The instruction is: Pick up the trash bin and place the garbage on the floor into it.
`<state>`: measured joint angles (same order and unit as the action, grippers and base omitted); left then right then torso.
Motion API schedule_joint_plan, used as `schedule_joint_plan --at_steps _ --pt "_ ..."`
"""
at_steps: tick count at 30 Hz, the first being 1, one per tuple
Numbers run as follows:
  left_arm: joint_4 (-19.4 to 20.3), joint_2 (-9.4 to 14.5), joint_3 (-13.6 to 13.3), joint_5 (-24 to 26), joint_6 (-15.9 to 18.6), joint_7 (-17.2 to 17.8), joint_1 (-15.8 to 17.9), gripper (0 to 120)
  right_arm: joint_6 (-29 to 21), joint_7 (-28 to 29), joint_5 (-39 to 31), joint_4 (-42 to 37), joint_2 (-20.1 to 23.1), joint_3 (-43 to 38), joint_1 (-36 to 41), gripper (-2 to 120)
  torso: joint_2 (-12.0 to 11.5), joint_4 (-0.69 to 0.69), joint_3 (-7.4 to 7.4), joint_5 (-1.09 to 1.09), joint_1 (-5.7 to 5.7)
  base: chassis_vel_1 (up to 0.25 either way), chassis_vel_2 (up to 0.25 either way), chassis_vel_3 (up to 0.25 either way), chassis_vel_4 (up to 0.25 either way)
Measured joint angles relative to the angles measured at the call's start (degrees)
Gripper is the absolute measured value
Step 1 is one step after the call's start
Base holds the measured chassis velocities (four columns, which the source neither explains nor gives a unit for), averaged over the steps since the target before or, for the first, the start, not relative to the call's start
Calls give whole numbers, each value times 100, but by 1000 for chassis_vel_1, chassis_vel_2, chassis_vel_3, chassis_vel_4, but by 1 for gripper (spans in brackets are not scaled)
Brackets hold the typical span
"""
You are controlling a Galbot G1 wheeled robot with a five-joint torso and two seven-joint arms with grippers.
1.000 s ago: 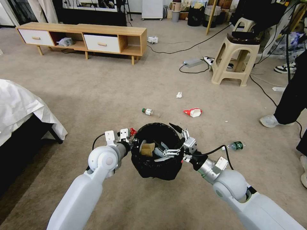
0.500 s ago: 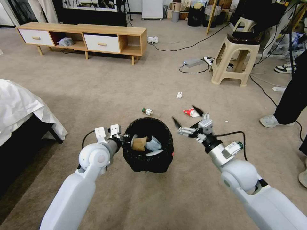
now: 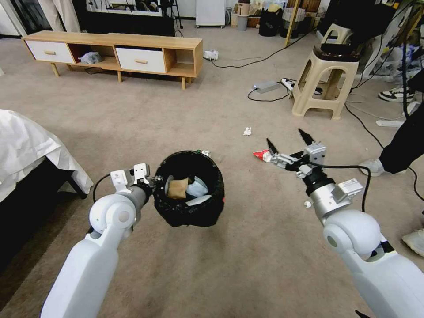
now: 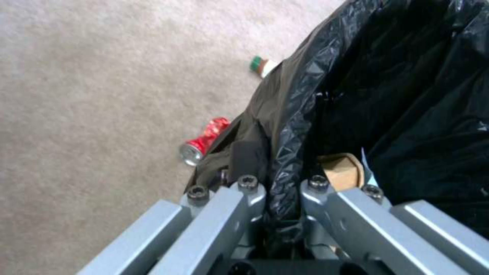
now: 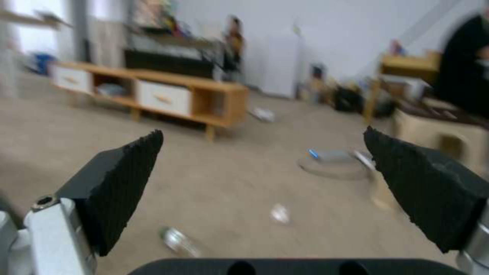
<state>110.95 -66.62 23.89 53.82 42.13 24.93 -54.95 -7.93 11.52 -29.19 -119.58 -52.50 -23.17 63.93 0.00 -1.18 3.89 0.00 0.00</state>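
Since half a second ago the right arm has swung away from the bin toward the upper right of the head view, and the left arm has carried the bin a little to the left and up the frame. Beige-grey carpet, the floor (image 3: 132, 123), spreads across the room. At centre-left of the head view hangs the trash bin (image 3: 187, 212), its crinkled black bag folded over the rim, with a crumpled brown paper bag (image 3: 177, 188) and pale scraps inside. On the bin's left edge, the left claw (image 3: 152, 183) is clamped on the bagged rim; the left wrist view shows the fingers (image 4: 244, 191) pinching the black plastic, one inside and one outside. Right of centre, the right claw (image 3: 287, 145) hovers above the floor with its black fingertips (image 5: 122, 179) spread wide and nothing between them. Just beside its left tip lies the red-and-white wrapper (image 3: 260, 155). A crushed red can (image 4: 204, 140) lies on the carpet by the bin's wall in the left wrist view, and a green-capped bottle (image 3: 204, 153) peeks out just behind the bin's far rim. Farther up the frame sits a white paper wad (image 3: 247, 131).
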Motion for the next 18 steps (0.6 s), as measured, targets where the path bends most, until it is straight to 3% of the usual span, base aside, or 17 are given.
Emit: schedule_joint_plan --at_steps 2,4,5,9,18 --pt "16 10 86 -97 0 -56 -49 0 -634 717 -138 -100 -37 2 42 100 0 0 0 0 0 0 0 0 0" --pt "25 10 107 -137 0 -70 -62 0 -901 1005 -229 -148 -58 16 47 100 0 0 0 0 0 0 0 0 0" --pt "53 9 131 -173 0 -79 -79 0 -1423 1586 -486 -228 -99 64 48 100 0 0 0 0 0 0 0 0 0" --pt "106 10 145 -210 0 -94 -86 0 -1781 2063 -750 -261 -145 94 48 100 0 0 0 0 0 0 0 0 0" --pt "195 42 153 -296 0 -150 -88 0 -1825 2134 -776 -143 -198 16 103 100 0 0 0 0 0 0 0 0 0"
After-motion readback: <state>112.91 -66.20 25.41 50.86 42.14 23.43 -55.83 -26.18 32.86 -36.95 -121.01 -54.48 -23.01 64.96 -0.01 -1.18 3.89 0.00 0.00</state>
